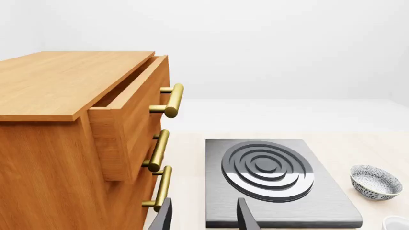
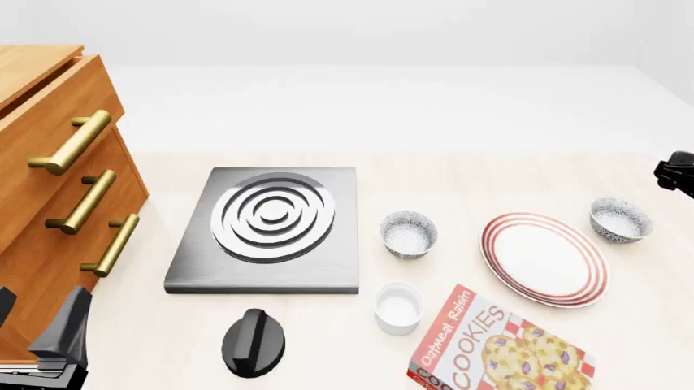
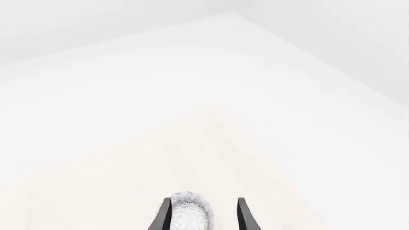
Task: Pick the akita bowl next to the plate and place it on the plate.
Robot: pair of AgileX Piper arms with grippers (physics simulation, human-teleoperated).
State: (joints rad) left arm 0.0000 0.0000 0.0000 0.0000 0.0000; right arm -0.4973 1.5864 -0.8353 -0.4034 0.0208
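Observation:
The plate, white with red rings, lies at the right of the table. One akita bowl sits just beyond the plate's right rim. A second akita bowl stands between the stove and the plate's left side. My right gripper reaches in at the right edge, above and behind the right-hand bowl. In the right wrist view that bowl shows between the open fingers of the right gripper. My left gripper is open and empty at the near left, in front of the drawers.
A grey stove with a ringed burner lies left of centre, with a black knob in front of it. A wooden drawer cabinet with brass handles fills the left, its top drawer partly open. A white cup and a cookie box sit near the front.

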